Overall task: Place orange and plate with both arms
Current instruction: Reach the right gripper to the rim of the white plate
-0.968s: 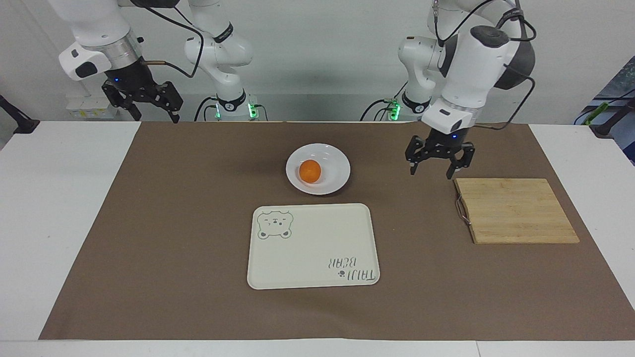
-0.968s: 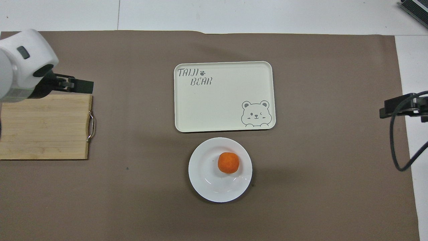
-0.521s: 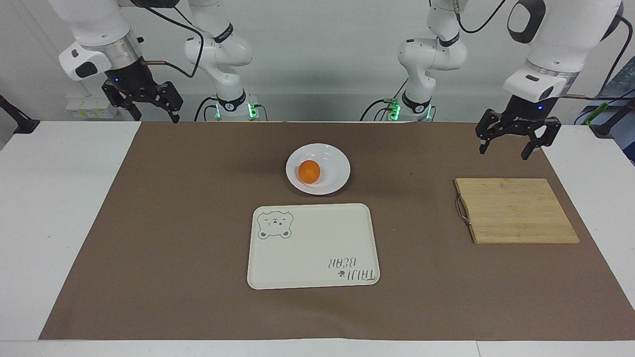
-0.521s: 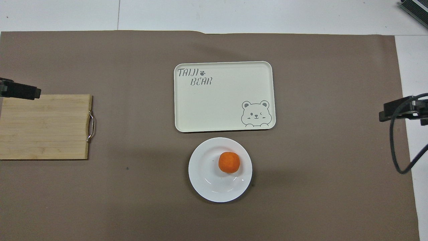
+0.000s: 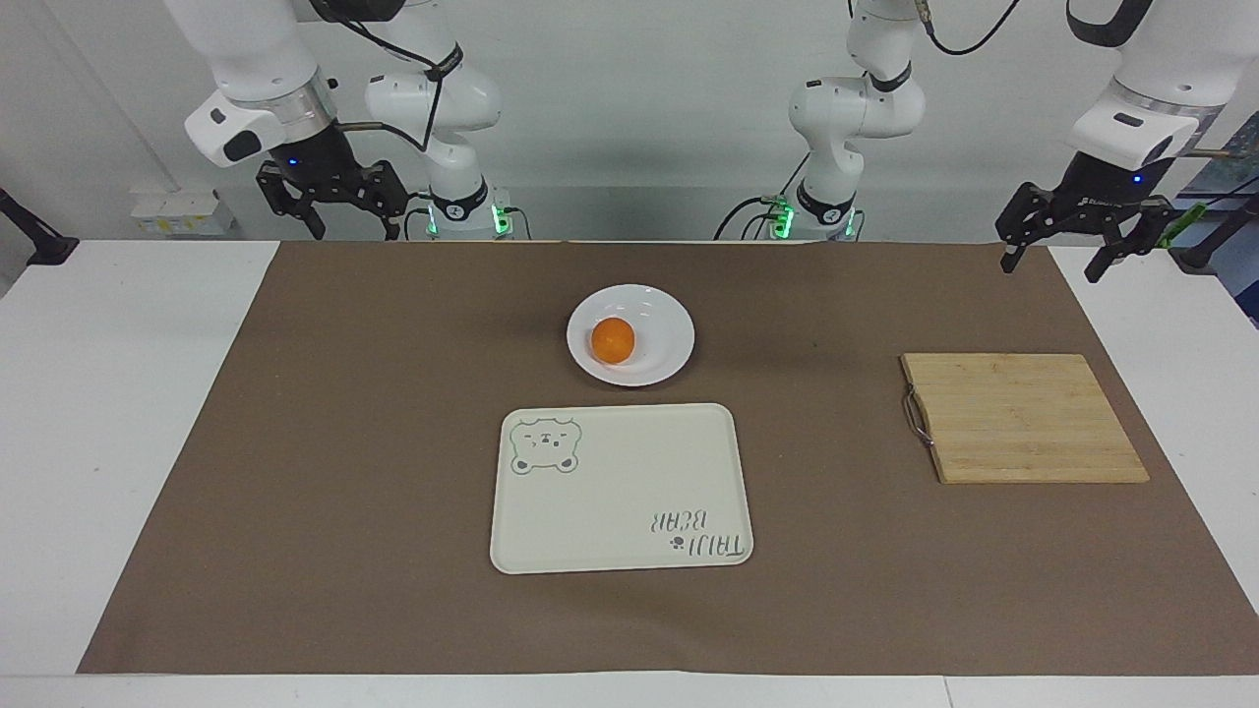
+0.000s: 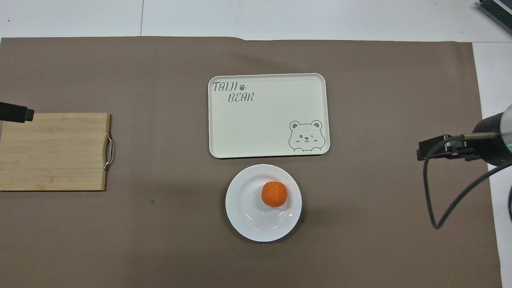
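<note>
Resting in the plate, the orange is seen slightly off the plate's middle; the plate is set on the brown mat, just nearer to the robots than the bear-print tray, with a narrow gap between them. A wooden cutting board is noted toward the left arm's end of the tabletop, bare. Nothing is held. The left gripper is raised over the mat's corner at its own end, jaws spread, empty. The right gripper is raised over the mat's edge by the robots' bases, likewise spread and empty. Judged from the layout, the orange has already been placed on the plate; only the plate's placement appears left to be done, and its destination cannot be told.
</note>
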Tool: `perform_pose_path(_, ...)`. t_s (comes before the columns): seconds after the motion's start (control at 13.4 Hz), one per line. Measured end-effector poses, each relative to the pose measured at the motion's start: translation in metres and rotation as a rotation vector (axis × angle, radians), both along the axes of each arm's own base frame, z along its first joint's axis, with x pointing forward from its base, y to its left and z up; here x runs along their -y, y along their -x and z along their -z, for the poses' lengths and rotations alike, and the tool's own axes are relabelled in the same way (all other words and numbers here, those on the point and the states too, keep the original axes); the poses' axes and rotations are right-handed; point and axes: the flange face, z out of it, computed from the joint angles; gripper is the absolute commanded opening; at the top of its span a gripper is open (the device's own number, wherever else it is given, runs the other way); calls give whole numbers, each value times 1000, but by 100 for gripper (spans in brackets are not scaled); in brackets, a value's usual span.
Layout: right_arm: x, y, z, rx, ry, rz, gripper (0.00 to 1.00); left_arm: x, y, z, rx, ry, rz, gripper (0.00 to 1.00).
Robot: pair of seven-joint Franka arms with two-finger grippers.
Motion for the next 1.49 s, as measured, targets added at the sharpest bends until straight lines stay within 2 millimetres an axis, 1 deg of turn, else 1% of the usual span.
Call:
perform_pose_path(0.3, -44, -3, 33, 19, 3, 38, 100, -1, 0, 0, -4, -4, 17, 100)
perform_pose_path(0.45, -64, -3, 50, 29, 3, 56, 100, -6, 2, 3, -24, -8, 36, 100)
perform_pose_path(0.67, -90, 0, 78, 45, -6, 68, 100, -10, 6, 0, -42, -10, 56, 100)
perform_pose_path(0.89, -105, 4, 117, 47, -32, 58, 100, -9, 12, -11, -28, -11, 65, 100)
perform_pose_path(1.19, -119, 17, 179, 55, -65, 55, 100, -8, 18, -17, -28, -10, 69, 100)
perform_pose_path(1.34, -127, 27, 204, 62, -89, 56, 100, -7, 18, -17, -28, -10, 70, 100)
perform_pose_path(1.49, -129, 36, 224, 64, -94, 58, 100, -7, 18, -17, -28, -10, 71, 100)
